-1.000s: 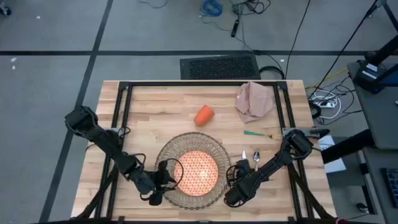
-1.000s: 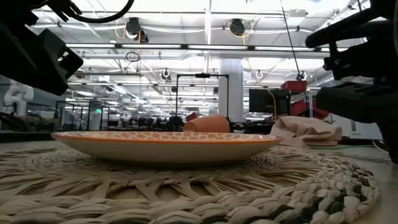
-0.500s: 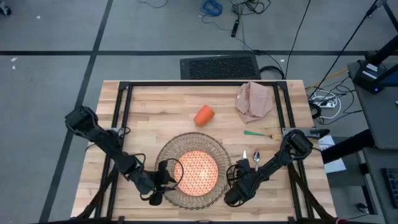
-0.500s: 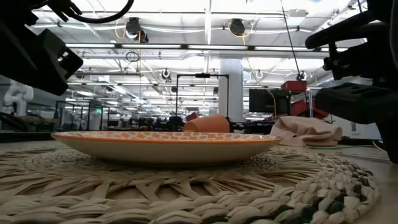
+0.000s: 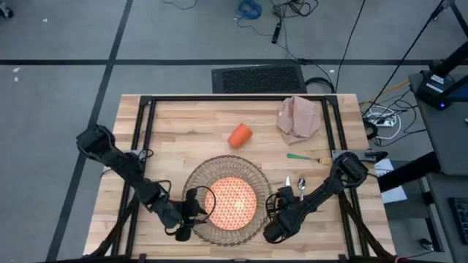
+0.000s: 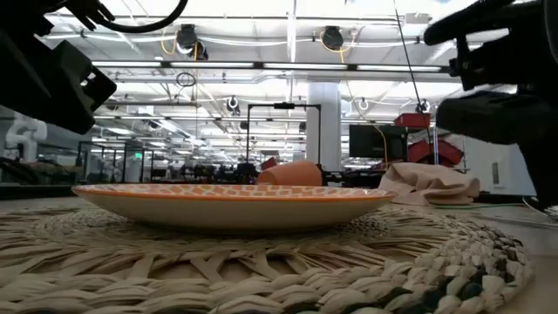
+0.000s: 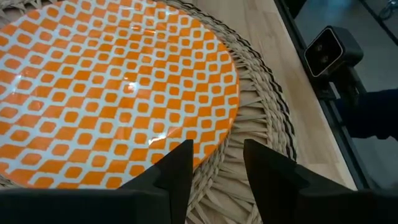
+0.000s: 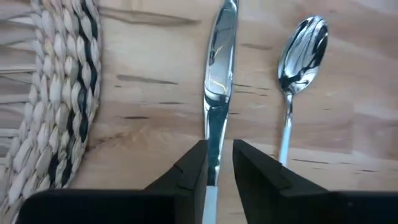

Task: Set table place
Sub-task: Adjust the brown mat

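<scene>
The counter carries the woven placemat with the orange-patterned plate centred on it; the beige napkin lies crumpled and the orange cup on its side, both well beyond either set of fingers; the left gripper hangs over the plate's rim, fingers parted and empty; the right gripper has narrowly parted fingers straddling the knife, the spoon just beside; a green-handled utensil lies farther off.

Black floor mat beyond table; blue cable coil farther off.
</scene>
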`<act>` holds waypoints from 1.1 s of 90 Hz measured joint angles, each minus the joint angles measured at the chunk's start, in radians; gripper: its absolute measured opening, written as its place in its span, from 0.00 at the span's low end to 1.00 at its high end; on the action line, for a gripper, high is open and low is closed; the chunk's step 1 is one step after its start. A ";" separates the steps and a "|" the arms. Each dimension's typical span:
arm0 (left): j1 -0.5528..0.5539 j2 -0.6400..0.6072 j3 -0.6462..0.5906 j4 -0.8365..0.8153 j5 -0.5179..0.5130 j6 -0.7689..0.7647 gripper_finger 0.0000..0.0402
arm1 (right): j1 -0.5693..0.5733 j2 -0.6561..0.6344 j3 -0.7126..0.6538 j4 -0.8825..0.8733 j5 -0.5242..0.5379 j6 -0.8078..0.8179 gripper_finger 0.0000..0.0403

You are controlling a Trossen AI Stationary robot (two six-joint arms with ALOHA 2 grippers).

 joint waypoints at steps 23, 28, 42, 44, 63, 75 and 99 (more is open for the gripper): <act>0.000 0.000 0.000 0.000 0.000 -0.005 0.32 | 0.000 0.000 0.083 0.087 0.149 -0.130 0.16; 0.000 0.000 0.000 0.000 0.000 -0.005 0.32 | 0.000 0.000 0.106 0.140 0.204 -0.203 0.16; 0.000 0.000 0.000 -0.030 0.002 -0.036 0.32 | 0.000 -0.002 0.166 0.209 0.308 -0.343 0.16; 0.000 0.000 0.000 -0.041 0.003 -0.048 0.32 | 0.000 -0.002 0.170 0.206 0.308 -0.354 0.16; 0.002 0.000 0.000 -0.169 0.004 -0.156 0.32 | -0.010 -0.002 0.159 0.215 0.291 -0.420 0.16; 0.010 0.000 0.000 -0.216 0.004 -0.196 0.32 | -0.030 -0.002 0.113 0.285 0.230 -0.492 0.15; 0.051 0.000 0.000 -0.327 0.012 -0.255 0.27 | -0.052 -0.002 0.002 0.438 0.177 -0.556 0.06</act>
